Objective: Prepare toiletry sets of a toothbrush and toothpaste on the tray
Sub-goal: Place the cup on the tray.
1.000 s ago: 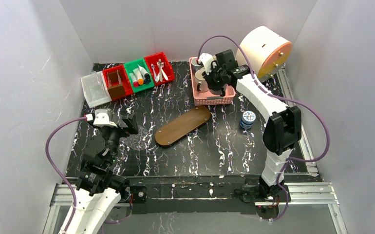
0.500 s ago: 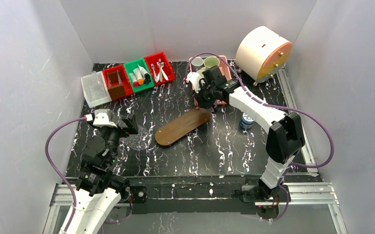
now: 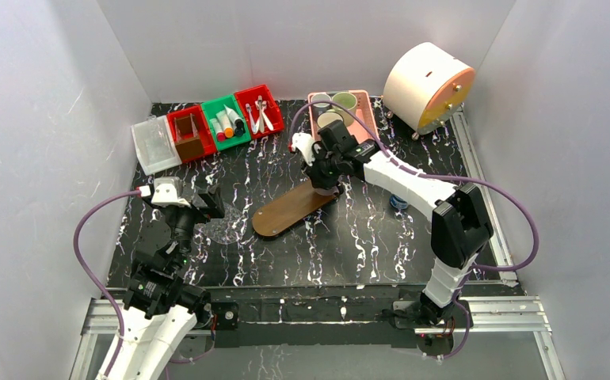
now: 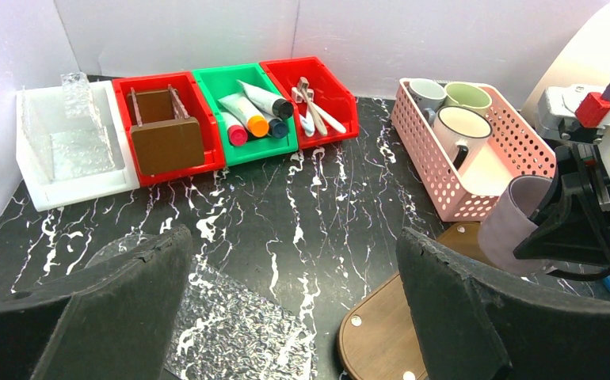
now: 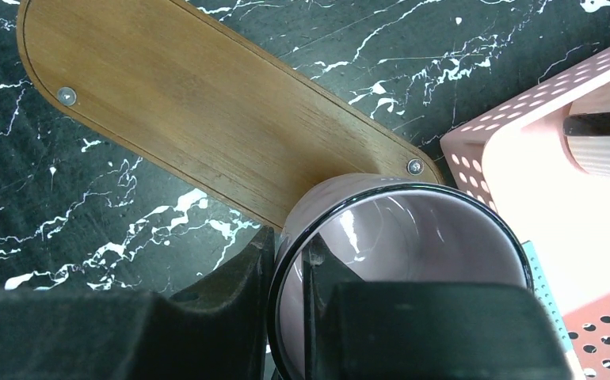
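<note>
1. Top external view:
   - The right gripper is over the far-right end of the tray, just on the near side of the pink basket.
   - The tray's long axis runs diagonally, from near-left to far-right.
   - The arm hides most of the mug from this camera.
   - The left gripper is well apart, to the left of the tray. I therefore treat the right arm as the working arm.

2. Left wrist view:
   - The left gripper's jaws are spread wide and hold nothing. They hang above a clear plastic sheet on the table.
   - The mauve mug hangs tilted in the right gripper, above the tray's far end and just beside the basket wall.
   - I cannot tell from here whether the mug's base touches the wood.
   - The toothpaste tubes and toothbrushes lie in their bins at the back.

3. Right wrist view:
   - The right gripper is clamped on the mug's rim. One finger is outside the wall and the other is inside.
   - The mug's mouth faces the camera.
   - The tray stretches away up-left from the mug, and only its rounded, screwed end lies under the mug's edge.
   - Judgement: the mug needs to shift along the tray's axis, towards the middle of the tray. Its base will then land fully on the wood when the gripper lets go.
</note>
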